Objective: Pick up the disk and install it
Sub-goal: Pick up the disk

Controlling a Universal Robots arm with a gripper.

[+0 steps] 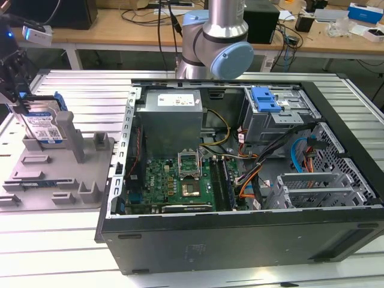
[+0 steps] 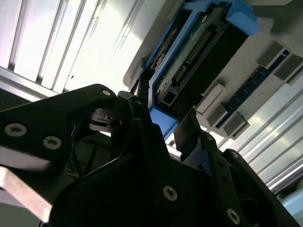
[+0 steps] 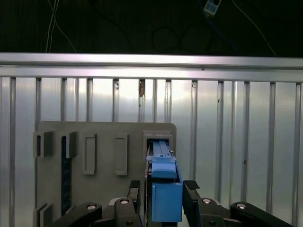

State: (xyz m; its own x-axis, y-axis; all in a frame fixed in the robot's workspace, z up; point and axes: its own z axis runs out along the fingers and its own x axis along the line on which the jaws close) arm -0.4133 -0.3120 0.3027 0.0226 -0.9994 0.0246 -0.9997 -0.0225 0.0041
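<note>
At the exterior view's left, the black gripper [image 1: 18, 96] hangs pointing straight down over the disk [image 1: 47, 125], a flat silver hard drive with a white-and-blue label in a bright blue plastic carrier. The disk stands upright on its edge in a slot of the grey plastic holder tray [image 1: 60, 174], which lies on the ribbed aluminium tabletop [image 1: 54, 240]. In the first wrist view the black fingers [image 3: 191, 191] are spread to either side of the carrier's upper end. A dark gap shows beside one of them, so they straddle the disk without clamping it. The second wrist view shows the same straddle from below, with the drive's connector edge running away from the fingers. Further right, the arm's silver column with its pale blue joint cap [image 1: 216, 45] rises behind the open black computer case [image 1: 240, 240]. The case lies on its side with its green board facing up.
</note>
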